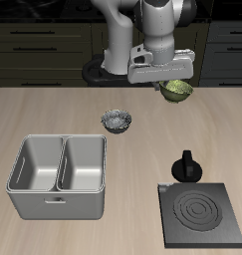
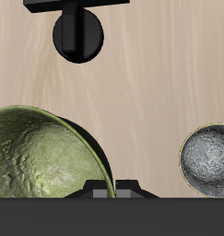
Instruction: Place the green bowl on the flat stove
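The green bowl (image 1: 177,91) is olive with a mottled inside and hangs near the table's back edge, right under my hand. My gripper (image 1: 166,86) is shut on its rim and holds it a little above the table. In the wrist view the green bowl (image 2: 40,157) is large, close and tilted, and its rim runs into my gripper (image 2: 104,191). The fingertips themselves are mostly hidden. The flat stove (image 1: 200,213), a dark square plate with pale rings, lies at the table's front edge, far from the bowl. Its edge shows at the top of the wrist view.
A grey speckled bowl (image 1: 118,120) (image 2: 210,162) sits on the table near the held bowl. A black knobbed object (image 1: 185,166) (image 2: 78,33) stands just behind the stove. A grey metal double bin (image 1: 58,175) stands toward the front edge.
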